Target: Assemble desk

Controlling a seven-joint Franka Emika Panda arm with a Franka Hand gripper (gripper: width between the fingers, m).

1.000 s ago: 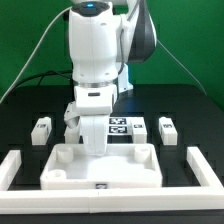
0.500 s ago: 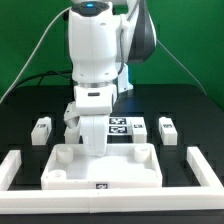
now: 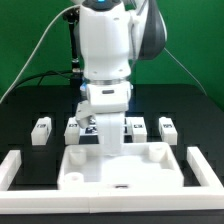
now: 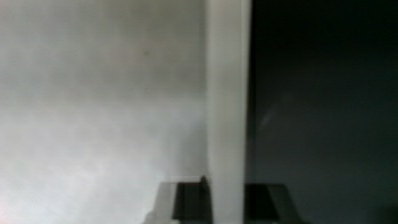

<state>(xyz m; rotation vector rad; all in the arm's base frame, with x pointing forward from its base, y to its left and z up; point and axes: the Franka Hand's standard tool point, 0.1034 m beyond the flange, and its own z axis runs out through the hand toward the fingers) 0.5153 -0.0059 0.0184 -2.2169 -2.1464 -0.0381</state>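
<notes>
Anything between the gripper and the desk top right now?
Nothing visible. The gripper is down at the far wall of the desk top, and the wrist view shows that wall running between its fingers. The nearest leg sits beside it, not between.

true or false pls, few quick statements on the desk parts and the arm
The desk top lies flat between two border bars. True.
A leg stands in a corner socket. False: legs in view, like the leftmost leg, lie loose on the table.
The gripper hangs high above everything. False: the gripper is down at the desk top's far rim.
The rightmost leg lies at the exterior view's right of the marker board. True.
</notes>
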